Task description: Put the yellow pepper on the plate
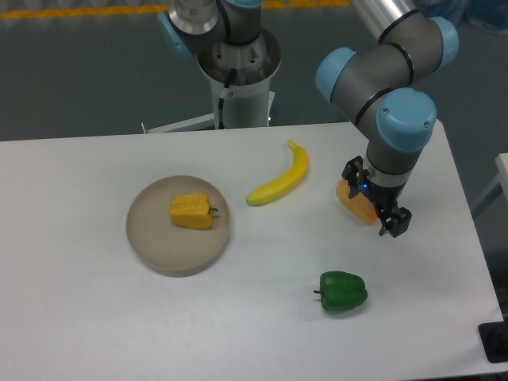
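Observation:
The yellow pepper (pixel 191 212) lies on its side inside the round greyish-tan plate (pixel 152 236) at the left of the table, its dark stem pointing right. My gripper (pixel 392 221) hangs far to the right, over the right part of the table, nothing between its fingers. Its fingers look dark and small; whether they are open or shut does not show.
A long yellow banana (pixel 282 178) lies at the table's middle. An orange wedge (pixel 354 203) sits partly behind the gripper. A green pepper (pixel 343 291) rests nearer the front. The arm's base (pixel 238 71) stands at the back edge.

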`<state>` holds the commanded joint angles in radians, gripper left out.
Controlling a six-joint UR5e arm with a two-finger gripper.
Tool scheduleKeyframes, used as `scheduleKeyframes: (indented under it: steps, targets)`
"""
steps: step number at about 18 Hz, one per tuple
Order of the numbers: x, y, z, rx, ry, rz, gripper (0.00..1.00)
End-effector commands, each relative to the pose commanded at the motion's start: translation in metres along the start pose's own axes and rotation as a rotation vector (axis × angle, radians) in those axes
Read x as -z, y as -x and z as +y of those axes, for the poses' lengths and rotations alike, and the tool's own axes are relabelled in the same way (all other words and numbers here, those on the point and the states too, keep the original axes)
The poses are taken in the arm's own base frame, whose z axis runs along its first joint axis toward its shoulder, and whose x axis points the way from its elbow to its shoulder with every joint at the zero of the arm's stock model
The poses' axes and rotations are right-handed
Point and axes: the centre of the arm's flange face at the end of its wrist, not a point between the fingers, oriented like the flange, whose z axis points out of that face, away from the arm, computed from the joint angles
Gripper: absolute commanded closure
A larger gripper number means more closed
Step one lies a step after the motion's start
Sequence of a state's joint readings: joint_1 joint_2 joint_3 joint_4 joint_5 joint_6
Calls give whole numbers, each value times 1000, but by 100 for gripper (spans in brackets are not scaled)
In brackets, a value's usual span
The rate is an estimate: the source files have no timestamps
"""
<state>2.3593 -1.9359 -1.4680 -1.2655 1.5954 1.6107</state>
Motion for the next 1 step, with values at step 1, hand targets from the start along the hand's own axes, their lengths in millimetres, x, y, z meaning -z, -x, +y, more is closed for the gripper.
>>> scheduleKeyframes:
  steps: [1]
  targets:
    - [1,0,1,3,-1,-2,0]
